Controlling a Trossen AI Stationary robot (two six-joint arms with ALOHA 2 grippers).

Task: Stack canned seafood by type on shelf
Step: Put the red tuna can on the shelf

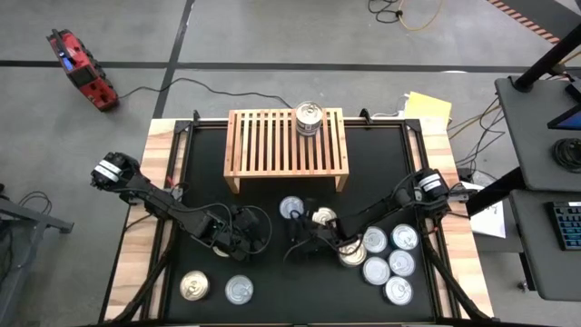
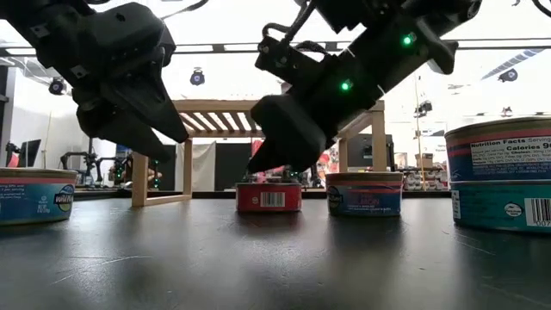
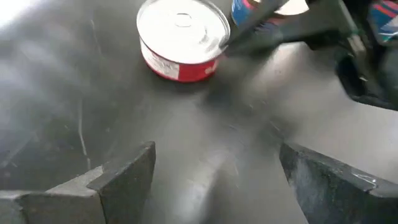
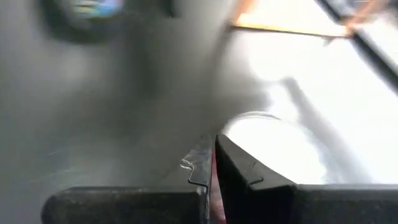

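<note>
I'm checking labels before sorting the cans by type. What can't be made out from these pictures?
- Cans by the right arm, high view: only lids show, side labels hidden.
- Right gripper, right wrist view: blur hides what its shut fingers touch.
- Red-labelled can, low view: print too small to read.
- Can on the shelf: label unreadable.

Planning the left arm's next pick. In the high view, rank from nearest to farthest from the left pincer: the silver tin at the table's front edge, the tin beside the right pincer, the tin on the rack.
From the left pincer:
1. Silver tin, front edge.
2. Tin beside the right pincer, mid-table.
3. Tin on the rack, at the back.
</note>
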